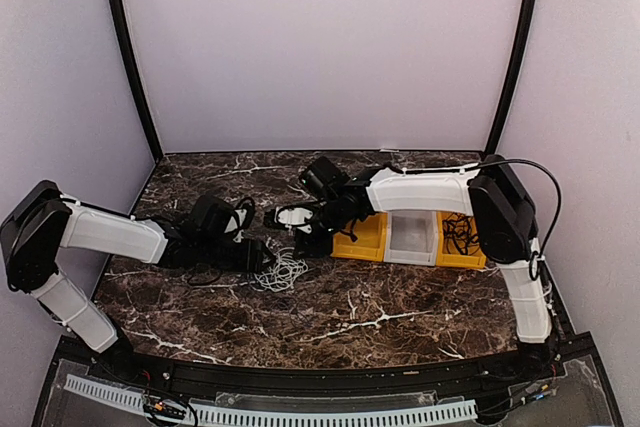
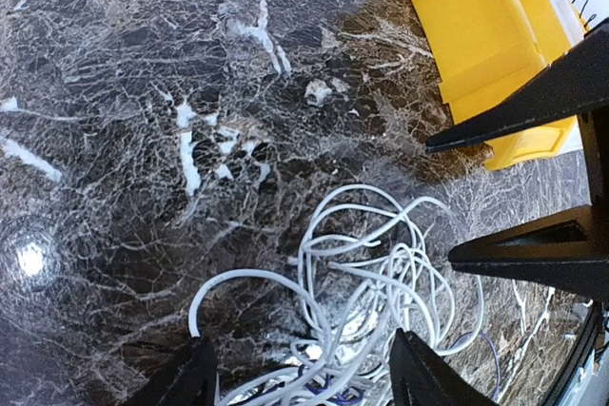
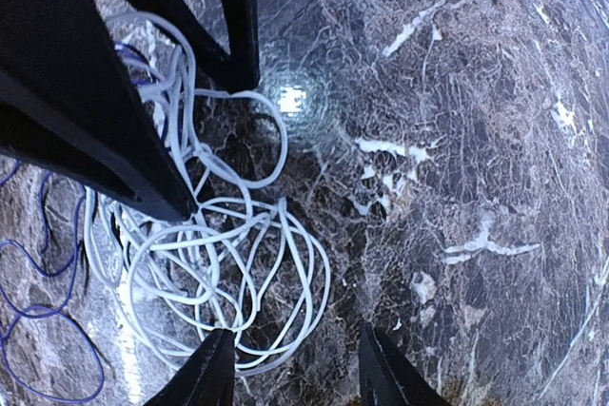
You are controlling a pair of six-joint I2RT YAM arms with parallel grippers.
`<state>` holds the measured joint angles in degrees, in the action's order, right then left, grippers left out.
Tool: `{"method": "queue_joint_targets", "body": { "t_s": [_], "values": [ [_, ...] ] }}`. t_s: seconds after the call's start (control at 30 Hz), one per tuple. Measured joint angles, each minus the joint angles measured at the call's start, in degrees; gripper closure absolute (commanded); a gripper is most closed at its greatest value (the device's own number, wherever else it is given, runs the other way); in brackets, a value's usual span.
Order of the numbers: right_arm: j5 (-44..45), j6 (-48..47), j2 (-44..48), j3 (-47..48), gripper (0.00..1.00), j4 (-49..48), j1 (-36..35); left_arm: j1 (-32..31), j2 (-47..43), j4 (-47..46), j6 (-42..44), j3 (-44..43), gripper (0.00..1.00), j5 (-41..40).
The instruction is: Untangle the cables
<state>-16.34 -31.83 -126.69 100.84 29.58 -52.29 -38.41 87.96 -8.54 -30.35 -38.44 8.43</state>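
A clump of white cables [image 1: 283, 269] lies on the dark marble table [image 1: 380, 317] between the two arms. In the left wrist view the white loops [image 2: 381, 282] and a thin purple strand [image 2: 352, 389] lie between the tips of my open left gripper [image 2: 304, 373]. In the right wrist view the clump [image 3: 209, 263] lies left of my open right gripper [image 3: 295, 377], with a purple cable [image 3: 38, 316] at the far left. From above, the left gripper [image 1: 262, 255] and the right gripper [image 1: 300, 237] hover close together at the clump. Black cables [image 1: 460, 232] lie in a yellow bin.
A yellow bin [image 1: 362, 237], a white bin [image 1: 412, 237] and a second yellow bin [image 1: 474, 257] stand in a row at the right of the clump. The near yellow bin [image 2: 485, 35] also shows in the left wrist view.
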Motion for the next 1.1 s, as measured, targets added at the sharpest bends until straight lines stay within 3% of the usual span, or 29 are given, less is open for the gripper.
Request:
{"method": "queue_joint_targets", "body": {
  "t_s": [0.27, 0.53, 1.1],
  "values": [
    [4.96, -5.9, 2.95, -4.44, 0.53, -0.26, -0.85, 0.0, 0.02, -1.27, 0.76, 0.0, 0.36, -0.42],
    [3.5, -12.41, 11.26, -7.89, 0.57, 1.05, -1.09, 0.02, 1.66, -3.78, 0.94, 0.0, 0.37, -0.37],
    [5.62, -22.12, 9.73, -8.63, 0.56, 0.83, -7.34, 0.02, 2.14, -4.9, 1.42, 0.0, 0.38, -0.35]
  ]
}}
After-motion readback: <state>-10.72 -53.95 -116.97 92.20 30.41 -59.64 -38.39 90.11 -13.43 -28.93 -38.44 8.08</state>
